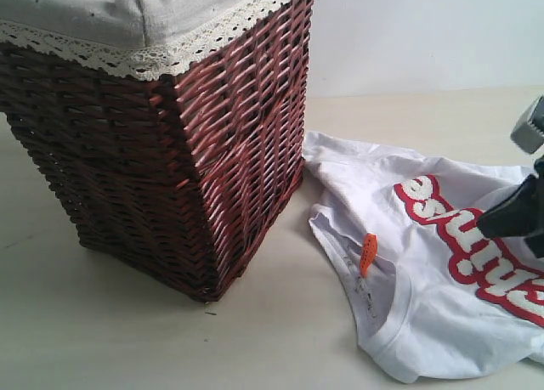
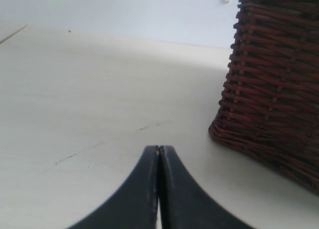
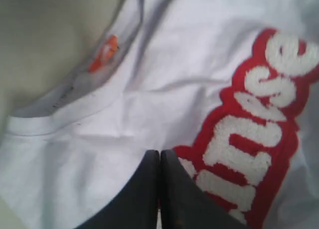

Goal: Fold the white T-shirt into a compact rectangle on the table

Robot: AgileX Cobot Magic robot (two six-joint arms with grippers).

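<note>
Your white T-shirt [image 1: 442,322] lies rumpled at the lower right, so all the folding is left. Your left gripper [image 2: 159,150] and right gripper [image 3: 159,154] are both squeezed together, empty.

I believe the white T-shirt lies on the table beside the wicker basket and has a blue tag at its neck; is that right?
Not quite: the tag is orange, not blue, as the exterior view shows; the T-shirt does lie on the table beside the basket.

Left gripper [image 2: 158,150] jaws pressed together; right gripper [image 3: 159,154] likewise.
</note>
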